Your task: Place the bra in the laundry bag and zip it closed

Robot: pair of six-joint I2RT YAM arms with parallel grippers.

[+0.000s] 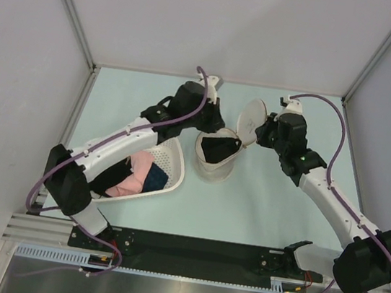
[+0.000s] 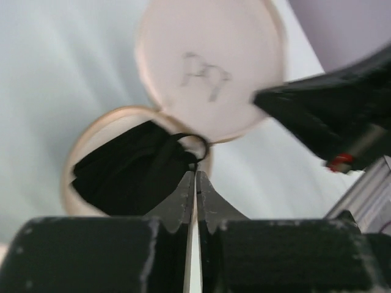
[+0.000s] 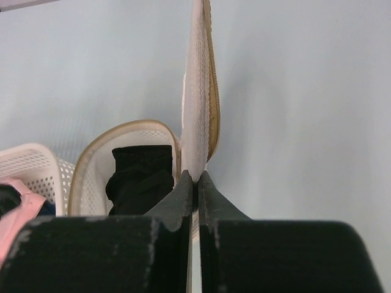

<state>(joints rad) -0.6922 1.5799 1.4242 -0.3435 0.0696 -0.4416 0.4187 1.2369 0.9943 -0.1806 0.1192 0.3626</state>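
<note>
While the bra (image 1: 218, 148) already lay inside the laundry bag (image 1: 210, 170), the right hand (image 3: 195, 177) clamped its lid (image 3: 197, 91), the left hand (image 2: 195, 174) stood together; zipping remained.

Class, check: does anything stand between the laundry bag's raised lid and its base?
Yes: a strap of the bra seems to loop over the rim of the laundry bag near its hinge, and the left gripper is moving above the back rim.
</note>
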